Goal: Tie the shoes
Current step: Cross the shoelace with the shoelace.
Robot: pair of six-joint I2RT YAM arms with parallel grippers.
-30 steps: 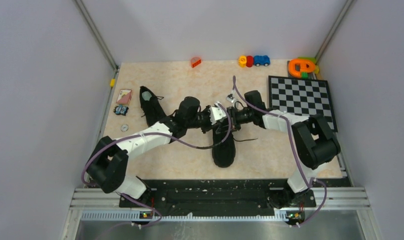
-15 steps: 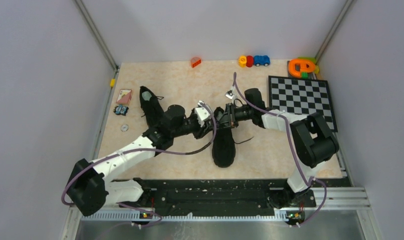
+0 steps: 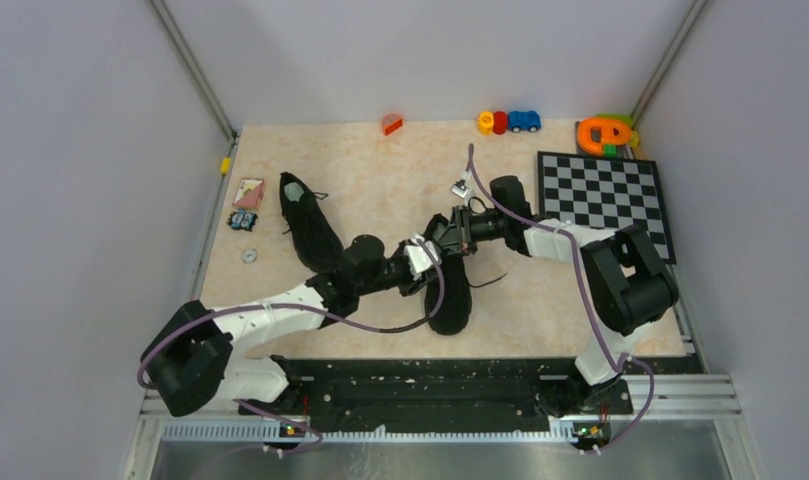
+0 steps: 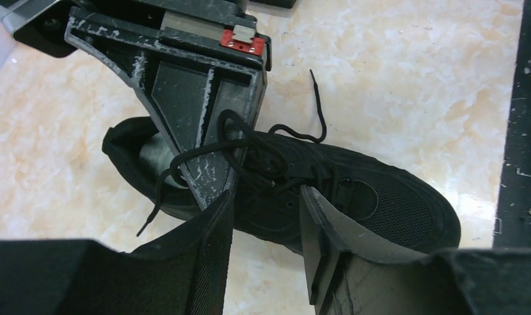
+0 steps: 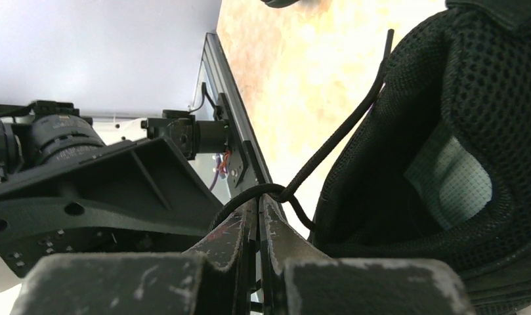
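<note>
One black shoe (image 3: 450,305) lies mid-table, toe toward me; it also shows in the left wrist view (image 4: 381,203). The other shoe (image 3: 308,228) lies to the left by itself. My right gripper (image 3: 442,238) is at the middle shoe's heel, shut on a loop of black lace (image 5: 335,141) that runs over its tips (image 5: 259,200) beside the heel opening and pale insole (image 5: 446,170). My left gripper (image 3: 427,268) is open and empty, its jaws (image 4: 266,197) alongside the shoe's laced side, just below the right gripper's fingers (image 4: 197,131). A loose lace end (image 3: 490,281) trails to the right.
A checkerboard (image 3: 605,195) lies at the right. Small toys stand along the back: an orange piece (image 3: 392,124), toy cars (image 3: 508,121), an orange-green toy (image 3: 605,133). A card (image 3: 248,192), a small toy (image 3: 243,221) and a washer (image 3: 248,256) lie at the left edge.
My left gripper has pulled back from the right gripper at the heel and moved nearer, to the shoe's side. The right gripper rose slightly with the lace, then held.
</note>
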